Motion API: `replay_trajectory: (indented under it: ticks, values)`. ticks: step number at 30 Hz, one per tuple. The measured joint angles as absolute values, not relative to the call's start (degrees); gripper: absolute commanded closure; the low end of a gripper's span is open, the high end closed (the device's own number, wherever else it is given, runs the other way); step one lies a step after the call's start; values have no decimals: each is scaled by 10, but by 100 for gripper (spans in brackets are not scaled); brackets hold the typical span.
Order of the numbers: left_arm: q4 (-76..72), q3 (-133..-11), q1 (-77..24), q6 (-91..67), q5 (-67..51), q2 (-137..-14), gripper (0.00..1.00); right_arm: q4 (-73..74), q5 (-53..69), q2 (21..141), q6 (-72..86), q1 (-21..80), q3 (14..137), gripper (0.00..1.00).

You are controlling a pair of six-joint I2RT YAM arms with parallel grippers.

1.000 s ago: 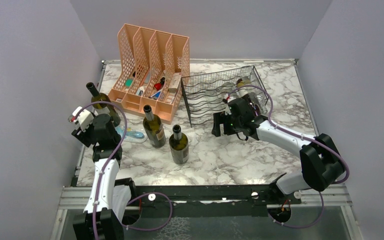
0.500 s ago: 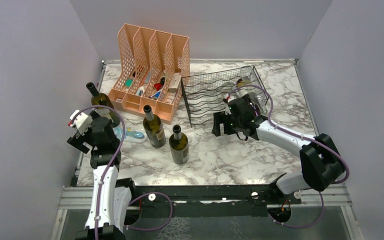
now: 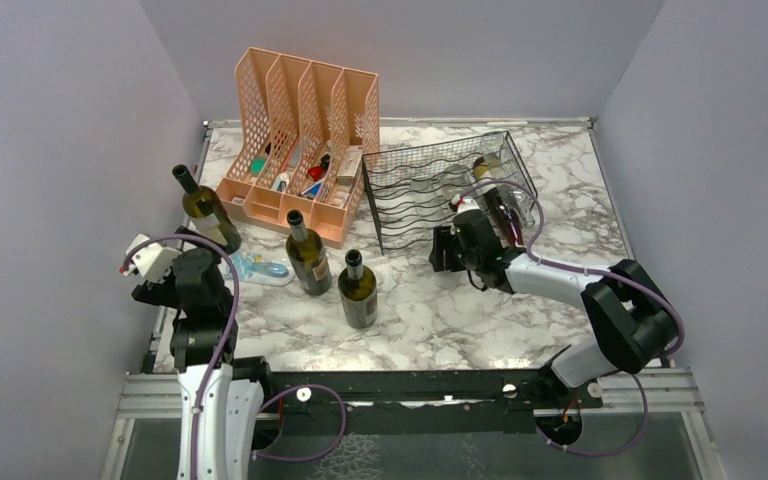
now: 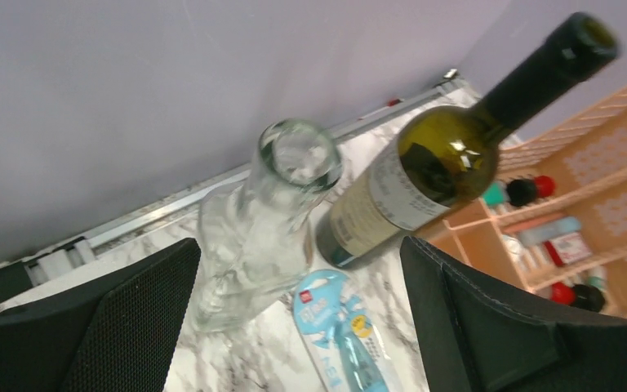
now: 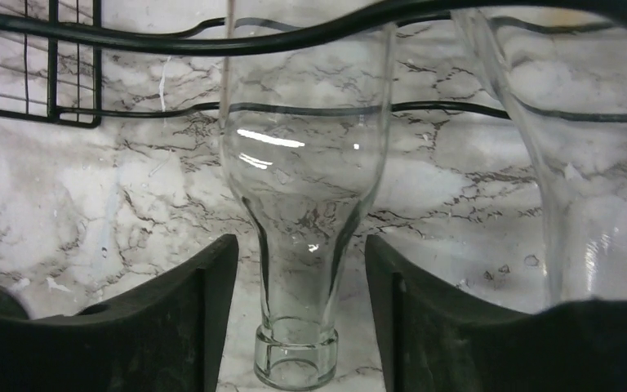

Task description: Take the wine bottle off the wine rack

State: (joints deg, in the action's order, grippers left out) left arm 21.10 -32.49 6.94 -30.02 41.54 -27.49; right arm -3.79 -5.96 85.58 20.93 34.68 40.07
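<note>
Left gripper (image 4: 300, 245): jaws spread wide, nothing held between them. It is moving far left of the wine rack (image 3: 410, 190).

Ahead of its fingers, all well left of the rack:
- A clear glass bottle (image 4: 265, 220) is seen with its mouth toward the wrist camera.
- A green bottle (image 4: 433, 171) with a pale label and dark neck is stood just beside it.
- A blue packet (image 4: 335, 327) is laid flat on the marble in front of both.

None of the three is touched.

Peach file organiser (image 3: 300, 140): placed just left of the rack's far-left corner, with small items stored in its slots. A second green bottle (image 3: 307, 255) and a third green bottle (image 3: 358, 290) are stood upright left of the rack's near-left corner, close together.

The rack is set on the marble table (image 3: 440, 320), slightly angled.

Wine bottle (image 5: 306, 188): clear glass, laid in the rack near its middle. Its neck projects past the rack's front wire, over the marble. The exact cradle cannot be told. Another clear bottle (image 5: 571, 163) is laid in the rack just beside it.

Right gripper (image 5: 300, 245): positioned at the rack's near edge. Jaws are drawn in narrow around the wine bottle's neck, one finger on each side. A thin gap is seen on both sides, so the neck is framed, not clamped.
</note>
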Motion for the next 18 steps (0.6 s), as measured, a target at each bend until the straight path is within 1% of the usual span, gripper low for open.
replay_trajectory:
  ticks: [1, 3, 4, 5, 6, 8, 11, 16, 18]
  values:
    - [221, -332, 65, -309, 407, -263, 1, -51, -66, 861, 210, 353, 397, 59]
    - [233, -344, 58, -322, 396, -248, 1, -65, -76, 867, 211, 363, 394, 74]
    - [240, -353, 55, -329, 390, -243, 1, -68, -91, 867, 221, 367, 393, 83]
    - [246, -363, 51, -337, 385, -240, 1, -70, -98, 867, 223, 368, 390, 90]
    - [254, -376, 47, -343, 379, -237, 1, -71, -99, 867, 228, 368, 389, 95]
    - [264, -399, 39, -354, 368, -234, 1, -56, -107, 863, 239, 368, 389, 99]
    - [284, -439, 23, -371, 352, -225, 1, -7, -93, 825, 259, 368, 387, 99]
    - [301, -505, 2, -394, 331, -201, 1, 167, -30, 693, 286, 371, 389, 99]
    - [285, -525, -5, -385, 303, -194, 1, 251, 4, 648, 290, 371, 402, 99]
